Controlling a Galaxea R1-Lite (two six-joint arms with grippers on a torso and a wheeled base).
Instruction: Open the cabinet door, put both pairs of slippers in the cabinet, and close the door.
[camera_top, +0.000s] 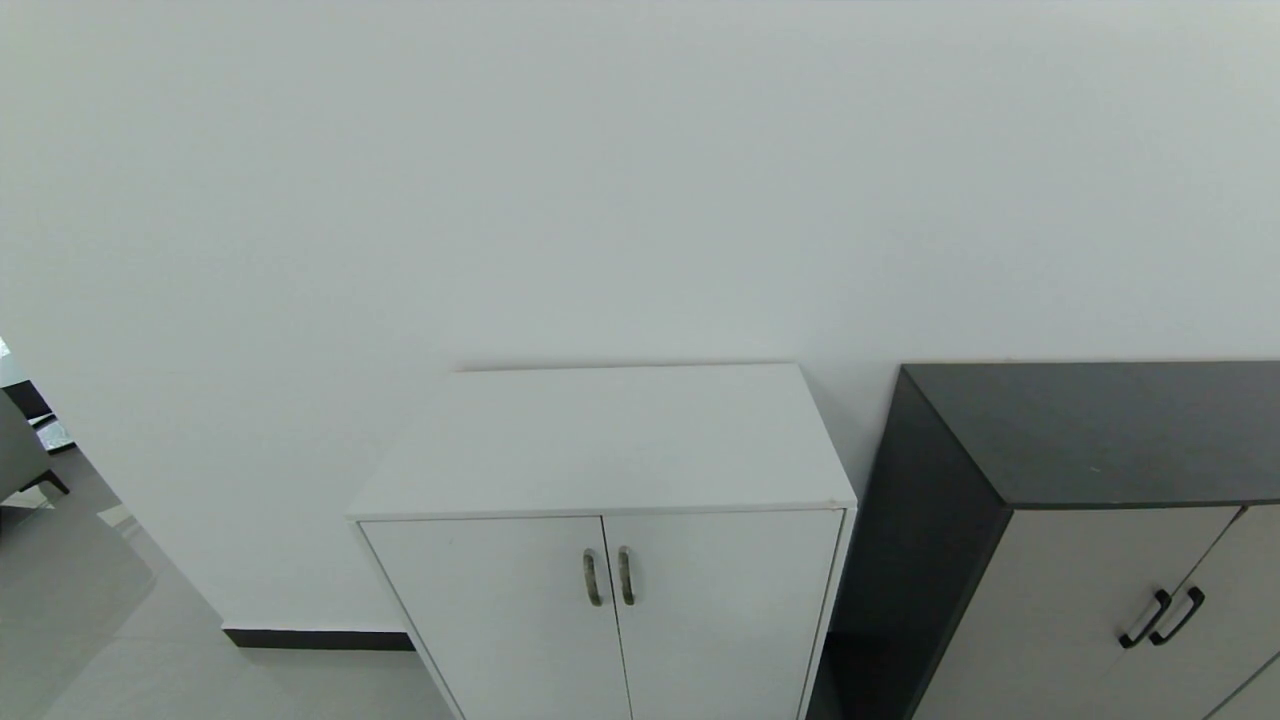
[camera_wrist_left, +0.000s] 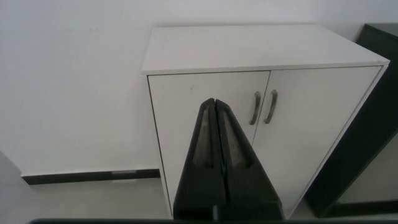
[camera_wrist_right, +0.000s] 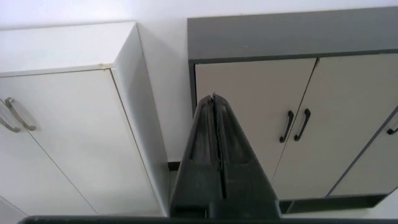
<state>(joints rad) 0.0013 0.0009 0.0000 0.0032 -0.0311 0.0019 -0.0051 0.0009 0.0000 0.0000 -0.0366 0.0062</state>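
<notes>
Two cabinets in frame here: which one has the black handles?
The black-topped cabinet on the robot's right, with grey doors and black handles. The white cabinet beside it has dull metal handles.

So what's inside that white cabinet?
The inside is hidden: the white cabinet has both doors shut. Only its top, door fronts and paired handles show.

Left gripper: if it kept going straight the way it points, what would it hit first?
Probably the wall above the white cabinet; the shut left gripper aims at it, though depth is hard to judge.
</notes>
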